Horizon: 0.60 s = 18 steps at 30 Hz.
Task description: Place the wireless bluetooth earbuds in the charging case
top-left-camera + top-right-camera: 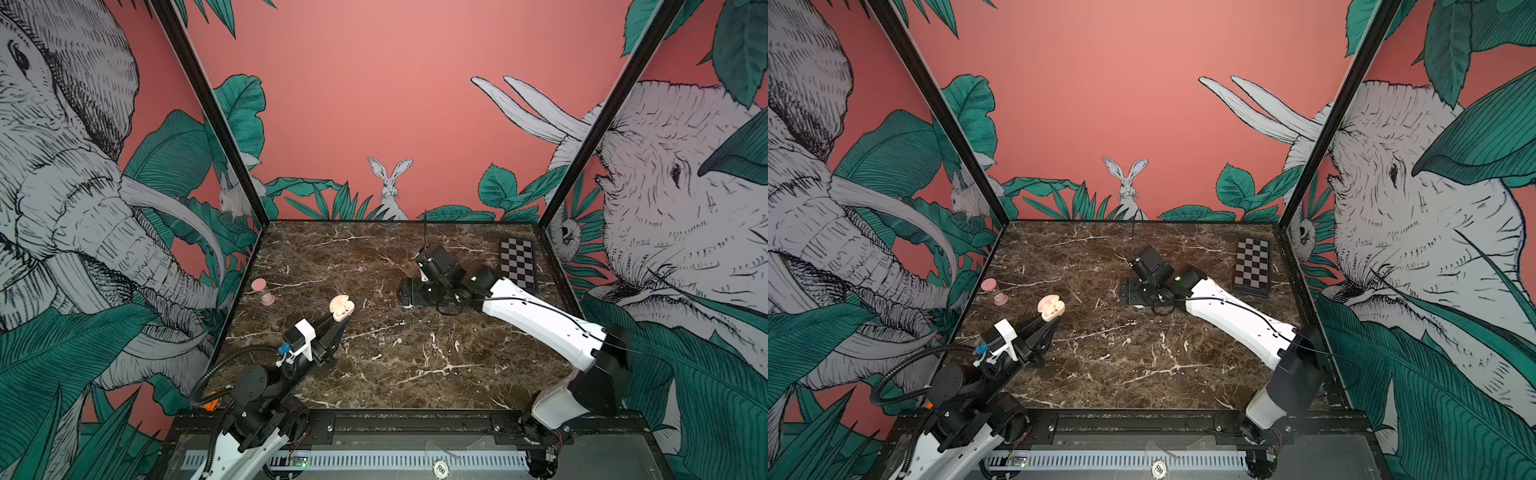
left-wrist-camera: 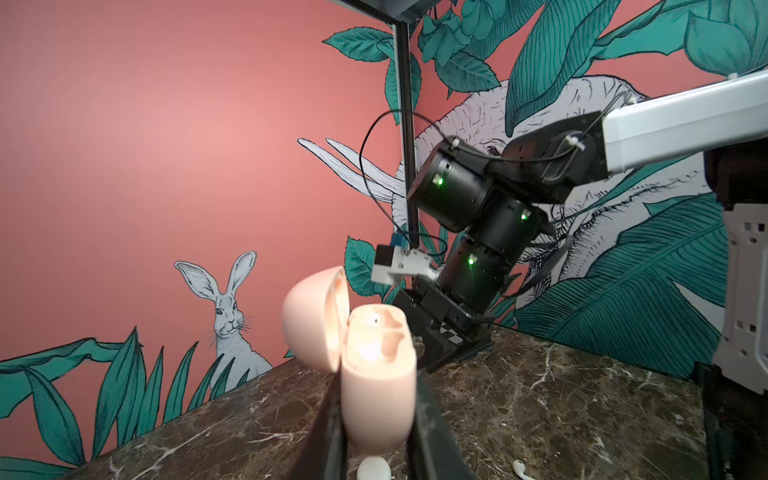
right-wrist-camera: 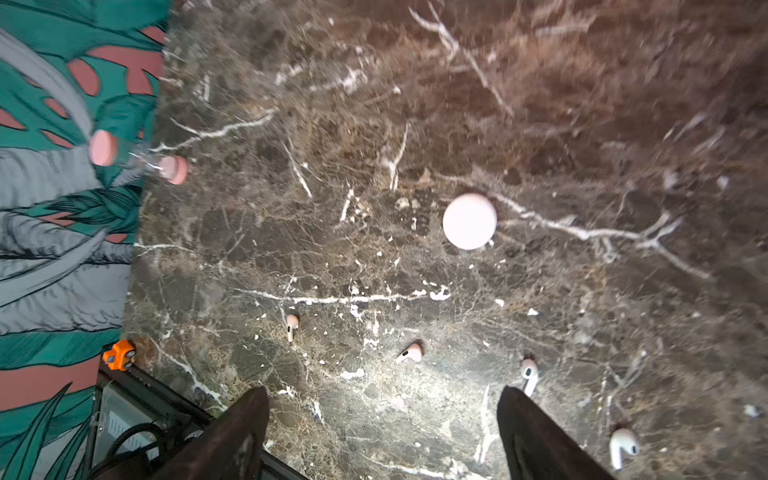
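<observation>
My left gripper (image 2: 376,432) is shut on the pink charging case (image 2: 378,374), one finger on each side, and holds it above the marble with its lid (image 2: 311,320) swung open. Both top views show the case (image 1: 341,308) (image 1: 1050,308) at the left. Glare hides what is in its wells. Several pale wireless bluetooth earbuds (image 3: 411,353) (image 3: 530,372) (image 3: 292,324) lie loose on the marble. My right gripper (image 3: 382,415) (image 1: 409,301) hangs over them at mid table, pointing down and open, with nothing between its fingers. One earbud (image 2: 521,469) lies near the left gripper.
A closed round pale case (image 3: 469,221) rests on the marble beyond the earbuds. A pink hourglass (image 1: 264,291) stands by the left wall. A checkerboard (image 1: 517,264) lies at the back right. Walls enclose three sides, and a black rail (image 1: 415,419) runs along the front edge.
</observation>
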### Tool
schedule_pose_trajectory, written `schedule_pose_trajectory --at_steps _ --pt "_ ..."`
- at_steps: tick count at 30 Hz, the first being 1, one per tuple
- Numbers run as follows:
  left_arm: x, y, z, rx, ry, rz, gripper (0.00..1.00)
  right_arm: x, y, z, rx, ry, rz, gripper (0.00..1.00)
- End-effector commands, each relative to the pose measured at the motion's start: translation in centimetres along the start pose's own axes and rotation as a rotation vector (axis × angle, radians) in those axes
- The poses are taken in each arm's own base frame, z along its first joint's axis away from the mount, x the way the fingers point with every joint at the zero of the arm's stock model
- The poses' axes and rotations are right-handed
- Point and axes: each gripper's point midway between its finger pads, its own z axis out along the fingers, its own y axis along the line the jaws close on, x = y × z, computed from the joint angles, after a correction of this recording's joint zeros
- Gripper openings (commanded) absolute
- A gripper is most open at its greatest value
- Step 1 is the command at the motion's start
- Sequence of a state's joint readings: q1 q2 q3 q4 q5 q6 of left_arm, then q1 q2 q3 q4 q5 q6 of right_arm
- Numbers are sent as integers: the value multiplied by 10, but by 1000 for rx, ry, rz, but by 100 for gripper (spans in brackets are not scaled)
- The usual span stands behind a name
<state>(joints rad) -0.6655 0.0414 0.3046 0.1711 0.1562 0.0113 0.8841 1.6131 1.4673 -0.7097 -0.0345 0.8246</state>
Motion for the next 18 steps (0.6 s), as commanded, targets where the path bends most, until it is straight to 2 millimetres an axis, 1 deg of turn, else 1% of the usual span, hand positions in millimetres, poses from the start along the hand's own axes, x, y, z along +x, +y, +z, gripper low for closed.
schedule_pose_trajectory --at_steps 1,4,7,11,13,16,18 --pt "-9 7 -4 -44 -44 33 0 15 23 17 16 56 65 83" --pt "-13 4 -5 -26 -58 38 0 32 36 45 53 124 79 79" --pt "-16 -1 -6 4 -65 34 0 48 49 69 65 179 98 79" --pt "-16 -9 -6 46 -59 40 0 63 67 94 70 216 111 77" --pt "-17 -11 -6 62 -64 36 0 69 77 102 71 228 92 72" --pt "-19 -14 -7 78 -71 37 0 80 90 116 91 256 68 70" --pt "-19 -17 -7 95 -65 43 0 88 97 125 103 277 56 64"
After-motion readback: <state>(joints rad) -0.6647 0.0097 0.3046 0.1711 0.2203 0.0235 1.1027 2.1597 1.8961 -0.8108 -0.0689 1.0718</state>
